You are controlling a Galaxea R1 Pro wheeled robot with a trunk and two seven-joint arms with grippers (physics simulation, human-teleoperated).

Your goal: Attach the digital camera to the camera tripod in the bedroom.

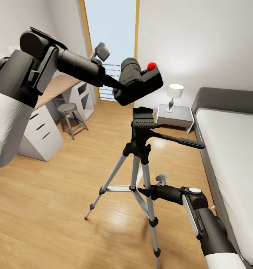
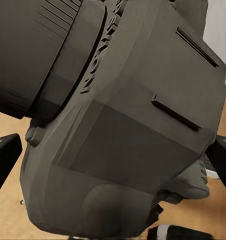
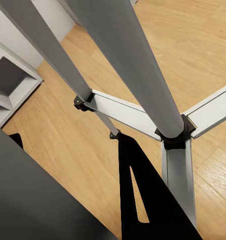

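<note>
Nearest the head camera, the left arm [image 1: 14, 93] reaches forward and up, its left gripper [image 1: 113, 83] clamped on the side of the digital camera [image 1: 139, 82]. That camera hangs in the air, tilted, lens barrel toward the window [image 1: 110, 41] and red button [image 1: 151, 66] uppermost, just above the black head [image 1: 143, 119] of the camera tripod [image 1: 139, 164]; whether the two touch cannot be told, though a narrow gap seems to remain. In the left wrist view the digital camera [image 2: 128, 125] sits between the dark fingers [image 2: 4, 160] at each side.

Tripod status: upright on the wood floor [image 1: 48, 198], three silver legs spread, pan handle [image 1: 178, 141] pointing toward the bed [image 1: 234, 149].

Lower down, the right gripper [image 1: 145, 192] lies against the tripod's legs near the centre brace. One dark finger [image 3: 143, 200] shows beside a leg [image 3: 128, 65] in the right wrist view; how far this claw is parted cannot be told.

Background: stool [image 1: 68, 117], white desk [image 1: 44, 130], bedside table [image 1: 175, 116] with lamp [image 1: 174, 95].
</note>
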